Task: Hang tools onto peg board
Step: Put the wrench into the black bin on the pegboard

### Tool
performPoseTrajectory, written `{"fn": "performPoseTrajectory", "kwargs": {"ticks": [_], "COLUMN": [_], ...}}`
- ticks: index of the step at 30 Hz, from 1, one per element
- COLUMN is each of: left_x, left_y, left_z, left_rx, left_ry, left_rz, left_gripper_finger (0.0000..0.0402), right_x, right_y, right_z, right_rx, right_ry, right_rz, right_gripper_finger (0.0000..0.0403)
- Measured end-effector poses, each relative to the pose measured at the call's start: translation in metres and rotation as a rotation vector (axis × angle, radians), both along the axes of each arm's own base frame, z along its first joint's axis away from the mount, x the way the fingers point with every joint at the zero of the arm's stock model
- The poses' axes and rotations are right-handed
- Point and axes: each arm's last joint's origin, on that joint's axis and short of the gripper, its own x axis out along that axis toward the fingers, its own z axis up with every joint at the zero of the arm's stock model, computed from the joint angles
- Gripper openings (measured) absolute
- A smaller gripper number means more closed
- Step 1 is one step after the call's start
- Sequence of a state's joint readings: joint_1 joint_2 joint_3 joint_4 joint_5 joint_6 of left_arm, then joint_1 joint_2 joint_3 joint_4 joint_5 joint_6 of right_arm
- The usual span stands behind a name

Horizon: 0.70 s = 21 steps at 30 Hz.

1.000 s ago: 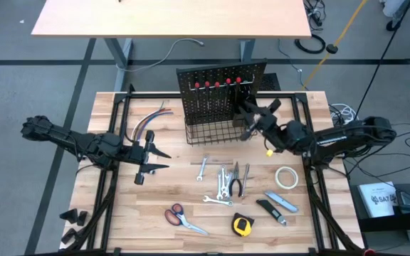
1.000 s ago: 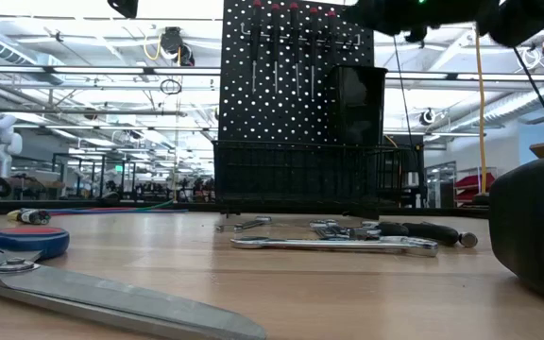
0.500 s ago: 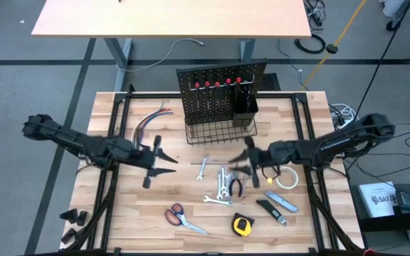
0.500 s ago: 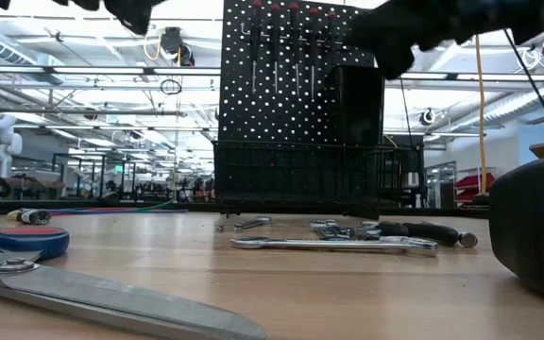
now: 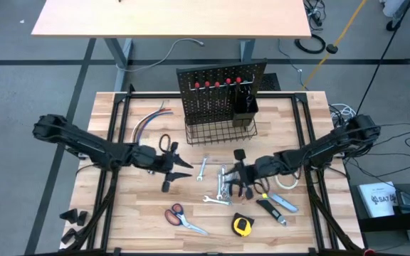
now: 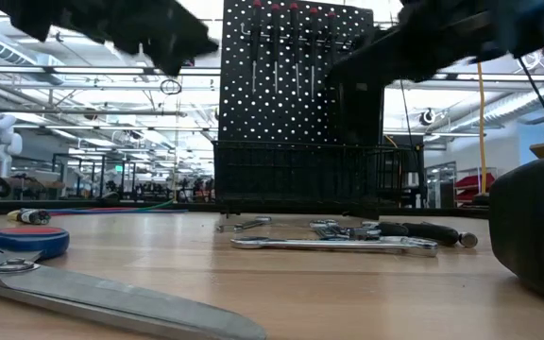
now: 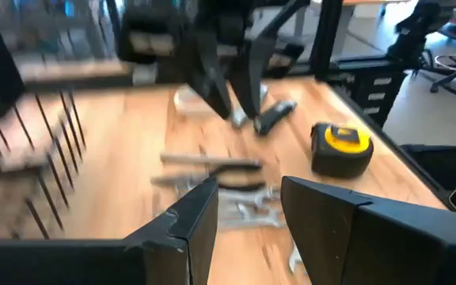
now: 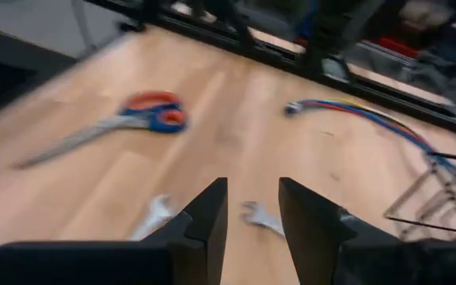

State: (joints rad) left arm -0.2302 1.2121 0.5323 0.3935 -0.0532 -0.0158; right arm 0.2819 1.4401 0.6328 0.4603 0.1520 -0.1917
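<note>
Upright black perforated peg board (image 5: 221,91) at the desk's (image 5: 119,206) far edge already carries red-handled screwdrivers. The right gripper (image 5: 238,179) has come down off the board to the cluster of silver wrenches and black-handled pliers (image 5: 226,182) in front of it, jaws apart, empty. The left gripper (image 5: 173,166) has crept toward the same cluster, jaws apart, empty. Likely the next pick begins here.
</note>
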Motion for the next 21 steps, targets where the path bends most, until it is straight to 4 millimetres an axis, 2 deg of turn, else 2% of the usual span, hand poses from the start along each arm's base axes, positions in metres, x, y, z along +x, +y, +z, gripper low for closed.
{"fn": "performPoseTrajectory", "kwargs": {"ticks": [2,6,10,15,21], "left_x": [0.005,0.014,0.021,0.022,0.023], "left_y": [-0.001,-0.005,-0.006,-0.007,-0.008], "left_z": [-0.011,-0.033,-0.046,-0.048,-0.046], "left_rx": [-0.037,-0.036,-0.021,-0.006,-0.013], "left_ry": [0.053,0.134,0.158,0.151,0.130], "left_rz": [0.015,0.024,0.043,0.036,0.030], "left_gripper_finger": [0.0148,0.0148,0.0148,0.0148,0.0148], "right_x": [0.010,0.023,0.034,0.047,0.047], "right_y": [0.000,0.001,-0.001,0.001,-0.003], "right_z": [-0.002,-0.012,-0.013,-0.013,-0.040], "right_rx": [-0.082,-0.276,-0.334,-0.463,-0.603], "right_ry": [0.063,0.309,0.515,0.653,0.867], "right_rz": [0.010,0.082,0.088,0.149,0.247], "right_gripper_finger": [0.0107,0.0107,0.0107,0.0107,0.0107]}}
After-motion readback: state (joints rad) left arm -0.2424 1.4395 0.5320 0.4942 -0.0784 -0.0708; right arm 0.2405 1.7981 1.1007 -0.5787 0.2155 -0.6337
